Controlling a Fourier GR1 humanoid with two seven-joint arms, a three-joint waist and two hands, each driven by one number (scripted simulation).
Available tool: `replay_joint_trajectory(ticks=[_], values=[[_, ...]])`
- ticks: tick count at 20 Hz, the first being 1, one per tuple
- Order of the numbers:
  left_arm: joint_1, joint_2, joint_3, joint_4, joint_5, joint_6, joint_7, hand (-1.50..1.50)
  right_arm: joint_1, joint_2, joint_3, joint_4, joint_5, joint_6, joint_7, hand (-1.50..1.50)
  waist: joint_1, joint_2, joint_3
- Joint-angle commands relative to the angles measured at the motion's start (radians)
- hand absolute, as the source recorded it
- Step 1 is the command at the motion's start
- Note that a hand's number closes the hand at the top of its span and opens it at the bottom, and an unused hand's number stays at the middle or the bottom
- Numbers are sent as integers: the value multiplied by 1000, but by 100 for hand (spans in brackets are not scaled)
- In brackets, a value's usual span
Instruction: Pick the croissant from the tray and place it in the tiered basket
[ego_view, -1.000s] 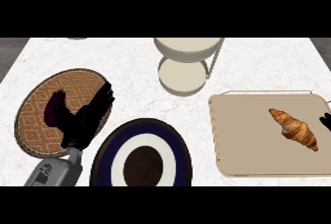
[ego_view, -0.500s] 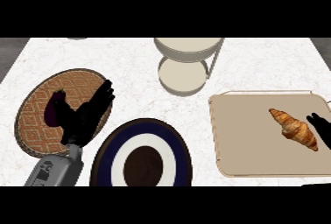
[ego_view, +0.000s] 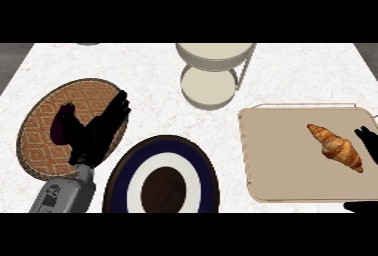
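Head view: the right hand (ego_view: 368, 143) shows only partly at the edge, its fingers too hidden to tell, just right of the croissant (ego_view: 337, 148) on the tray (ego_view: 280, 150). The left hand (ego_view: 100, 131), fingers straight, rests over a woven plate (ego_view: 44, 150). The tiered basket (ego_view: 212, 70) stands well beyond both.

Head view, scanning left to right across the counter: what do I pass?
Woven brown plate with the left robot hand over it → dark blue plate → tiered basket → tray → croissant → right robot hand.
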Motion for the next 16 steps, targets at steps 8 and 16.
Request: replay_joint_trajectory(ticks=[8,16], values=[[55,-21,43,-66,-35,-53,12,0,-68,30,-78,203,16,-64,-160,-150,2,0,0],[-1,-59,44,22,-81,-33,-5,0,-233,9,-92,329,9,-7,-120,-150,2,2,0]])
